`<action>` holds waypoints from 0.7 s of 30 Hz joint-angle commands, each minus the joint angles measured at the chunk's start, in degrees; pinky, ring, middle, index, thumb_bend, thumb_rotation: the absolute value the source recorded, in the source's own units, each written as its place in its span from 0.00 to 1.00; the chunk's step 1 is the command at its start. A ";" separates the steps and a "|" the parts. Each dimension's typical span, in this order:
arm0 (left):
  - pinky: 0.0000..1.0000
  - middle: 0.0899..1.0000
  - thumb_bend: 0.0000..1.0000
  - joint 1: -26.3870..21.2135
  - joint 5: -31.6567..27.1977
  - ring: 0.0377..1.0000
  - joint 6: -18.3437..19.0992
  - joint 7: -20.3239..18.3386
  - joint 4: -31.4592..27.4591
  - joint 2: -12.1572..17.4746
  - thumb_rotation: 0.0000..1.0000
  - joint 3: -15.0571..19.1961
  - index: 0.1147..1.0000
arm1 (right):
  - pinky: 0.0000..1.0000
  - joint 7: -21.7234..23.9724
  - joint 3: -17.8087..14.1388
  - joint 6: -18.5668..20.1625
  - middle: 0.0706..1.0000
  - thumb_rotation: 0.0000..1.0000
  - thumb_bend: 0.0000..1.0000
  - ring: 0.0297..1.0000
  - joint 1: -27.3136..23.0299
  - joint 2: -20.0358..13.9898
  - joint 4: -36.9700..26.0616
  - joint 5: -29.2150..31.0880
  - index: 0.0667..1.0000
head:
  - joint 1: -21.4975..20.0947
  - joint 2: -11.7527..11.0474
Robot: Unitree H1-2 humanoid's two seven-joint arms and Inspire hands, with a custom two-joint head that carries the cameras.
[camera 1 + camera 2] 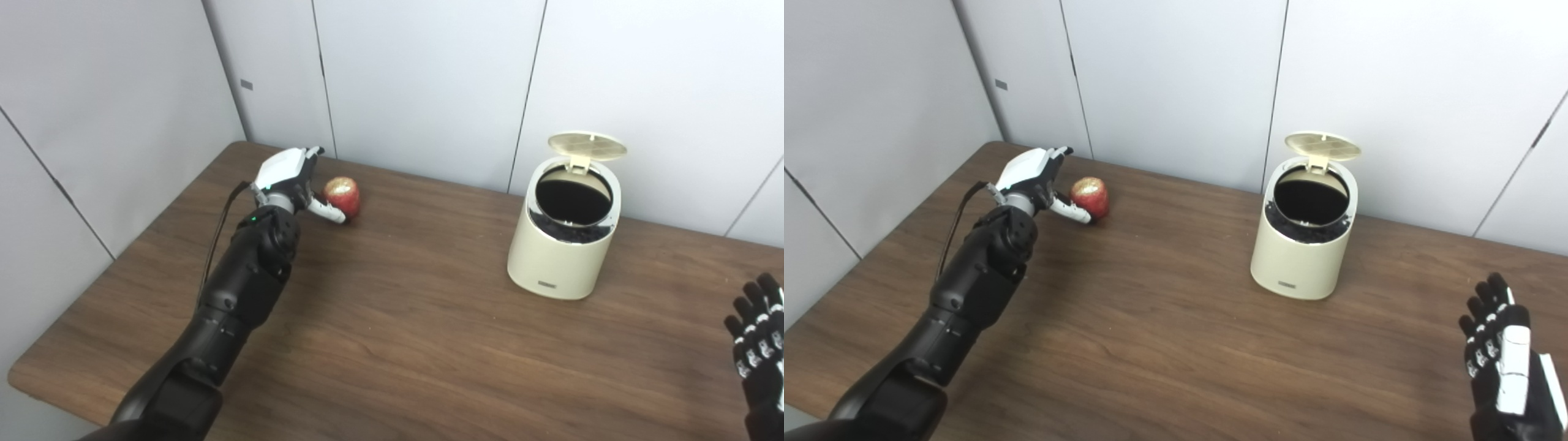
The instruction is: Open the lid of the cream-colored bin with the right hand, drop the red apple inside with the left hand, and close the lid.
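Observation:
The cream-colored bin (563,245) stands on the table at the right of centre. Its lid (587,146) is tilted up at the back and the dark inside shows. The red apple (343,195) lies on the table left of centre, toward the back. My left hand (294,177) is just left of the apple, fingers apart, its thumb reaching under the apple's front side; it does not hold the apple. My right hand (1500,349) is open and empty at the lower right, well apart from the bin.
The brown wooden table (398,343) has its left edge and front left corner in view. Grey wall panels (422,79) stand close behind the bin and the apple.

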 commanded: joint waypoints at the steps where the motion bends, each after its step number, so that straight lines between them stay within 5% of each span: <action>1: 0.78 1.00 1.00 -3.90 1.73 0.98 0.03 0.47 0.35 1.02 0.20 0.59 0.97 | 1.00 0.06 -0.41 -2.84 1.00 1.00 0.58 1.00 -1.04 -0.19 -0.99 0.41 1.00 | 0.01 0.00; 10: 0.81 0.95 1.00 -7.72 0.84 0.92 0.02 -3.85 4.66 -0.92 0.24 3.40 0.91 | 1.00 -0.72 -0.55 -4.09 0.97 1.00 0.57 1.00 -1.21 -0.17 -0.07 -0.69 0.96 | -0.59 0.13; 21: 0.69 0.85 0.97 -9.63 -0.36 0.80 0.02 -6.25 6.07 -0.94 0.16 3.83 0.83 | 1.00 -1.29 -0.90 -2.03 0.95 1.00 0.49 1.00 -0.92 -0.24 -2.56 -0.50 0.95 | -1.07 0.74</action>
